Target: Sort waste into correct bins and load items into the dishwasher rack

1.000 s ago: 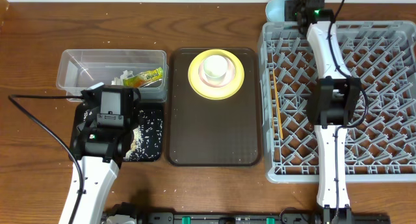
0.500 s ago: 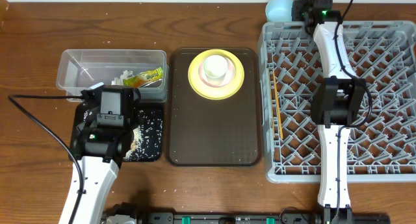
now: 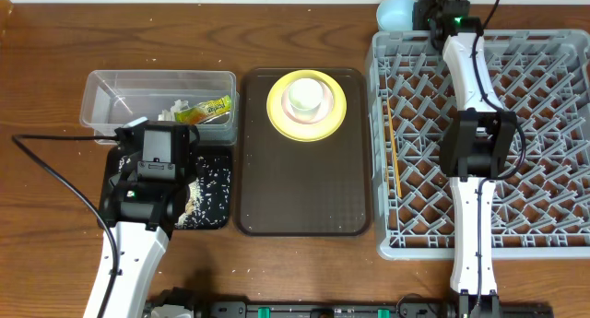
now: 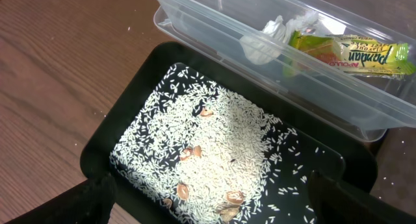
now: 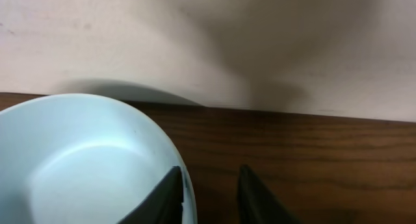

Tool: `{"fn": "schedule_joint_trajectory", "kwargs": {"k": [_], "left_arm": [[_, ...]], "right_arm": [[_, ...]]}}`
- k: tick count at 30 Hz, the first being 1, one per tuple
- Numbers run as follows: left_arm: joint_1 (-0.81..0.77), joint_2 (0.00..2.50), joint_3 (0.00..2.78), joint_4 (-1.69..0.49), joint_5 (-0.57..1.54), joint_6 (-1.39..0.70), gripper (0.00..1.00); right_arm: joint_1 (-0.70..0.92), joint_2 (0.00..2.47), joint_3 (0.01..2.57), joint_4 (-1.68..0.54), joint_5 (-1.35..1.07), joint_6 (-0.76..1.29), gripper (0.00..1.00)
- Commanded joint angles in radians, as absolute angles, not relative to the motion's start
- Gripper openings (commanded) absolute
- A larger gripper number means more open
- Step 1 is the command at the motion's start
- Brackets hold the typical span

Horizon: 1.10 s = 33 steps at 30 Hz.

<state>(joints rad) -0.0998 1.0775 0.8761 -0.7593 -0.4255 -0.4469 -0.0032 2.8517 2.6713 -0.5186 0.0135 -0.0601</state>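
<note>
R tool [image 5: 211,195] straddles rim of light blue bowl [image 5: 78,165] at far desk edge, beyond dishwasher rack [image 3: 553,124]; bowl body lies to tool's left. Jaws narrow; clamped or not, can't tell. L tool [image 4: 218,198] released, well apart, over black tray [image 4: 107,130].

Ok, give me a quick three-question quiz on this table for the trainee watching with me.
1. True or false: the chopsticks lie in the dishwasher rack.
2. Where are the rice grains? A clear tub; B black tray; C brown serving tray.
3. Whose rim does the right end effector straddle?
Key: 1 true; 2 B; 3 the light blue bowl.
</note>
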Motion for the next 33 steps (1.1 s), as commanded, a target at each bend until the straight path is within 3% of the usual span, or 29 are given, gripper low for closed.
{"fn": "schedule_joint_trajectory", "kwargs": {"k": [1, 4, 33], "left_arm": [[-0.095, 1.077, 0.892, -0.762, -0.442, -0.442, 0.96], [-0.095, 1.077, 0.892, -0.762, -0.442, -0.442, 0.96], [-0.095, 1.077, 0.892, -0.762, -0.442, -0.442, 0.96]], "right_arm": [[0.001, 2.918, 2.666, -0.545, 0.006, -0.061, 0.15], [0.001, 2.917, 2.670, -0.541, 0.005, -0.060, 0.01], [0.000, 2.759, 2.861, -0.640, -0.134, 0.025, 0.01]]}}
